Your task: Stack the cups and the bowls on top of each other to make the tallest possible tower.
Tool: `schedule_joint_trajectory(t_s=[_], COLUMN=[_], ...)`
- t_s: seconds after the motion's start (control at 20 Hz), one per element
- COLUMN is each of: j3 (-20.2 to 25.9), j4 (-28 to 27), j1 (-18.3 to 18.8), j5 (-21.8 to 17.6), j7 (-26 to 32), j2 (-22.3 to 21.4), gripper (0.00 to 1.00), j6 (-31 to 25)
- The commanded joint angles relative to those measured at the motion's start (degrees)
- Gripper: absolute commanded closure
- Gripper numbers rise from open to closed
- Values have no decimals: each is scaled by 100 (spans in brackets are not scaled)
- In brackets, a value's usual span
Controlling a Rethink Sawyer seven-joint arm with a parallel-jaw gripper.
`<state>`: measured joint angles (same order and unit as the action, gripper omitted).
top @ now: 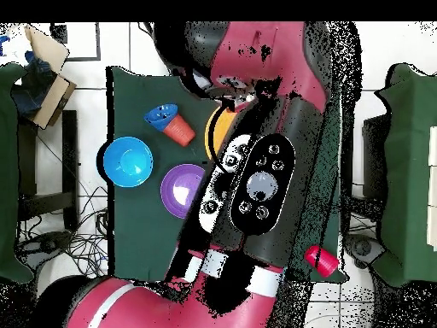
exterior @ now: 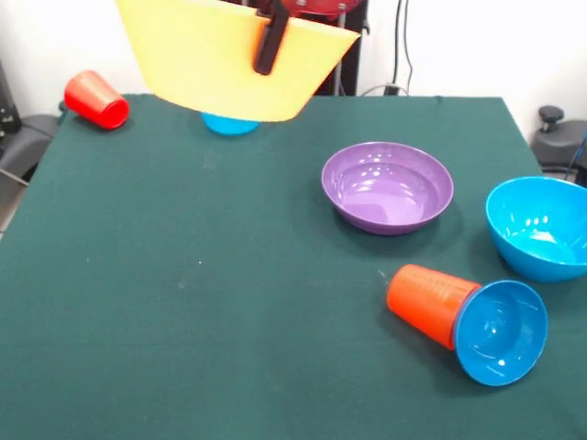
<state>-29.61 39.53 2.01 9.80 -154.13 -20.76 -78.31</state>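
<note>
While the red cup lies tipped over at the table's far left corner, the gripper is pinching the rim of the yellow bowl, held up off the cloth; a teal bowl peeks out under it; then the purple bowl sits upright; the orange cup lies with the small blue bowl at its mouth; the blue bowl is at the right edge.

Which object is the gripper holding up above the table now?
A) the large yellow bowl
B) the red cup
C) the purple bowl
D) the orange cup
A: in the front view the gripper pinches the rim of the yellow bowl, which hangs tilted in the air.
</note>
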Motion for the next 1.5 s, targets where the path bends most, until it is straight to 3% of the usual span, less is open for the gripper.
schedule_joint_trajectory(t_s=[0.05, 0.1, 0.25, 0.45, 0.7, 1.0, 1.5], j3=[562, 574, 606, 624, 508, 590, 699], j4=[906, 930, 1140, 1258, 1031, 165, -90], j1=[135, 142, 123, 135, 334, 755, 851], j5=[-334, -336, -356, -256, -451, -425, -379], j7=[654, 668, 608, 420, 1092, 1538, 1287], j2=[-132, -142, -244, -354, -609, -483, -323], gripper=[100, 0, 0, 0, 0, 0, 0], j6=[600, 667, 1175, 1414, 1143, 809, 1112])
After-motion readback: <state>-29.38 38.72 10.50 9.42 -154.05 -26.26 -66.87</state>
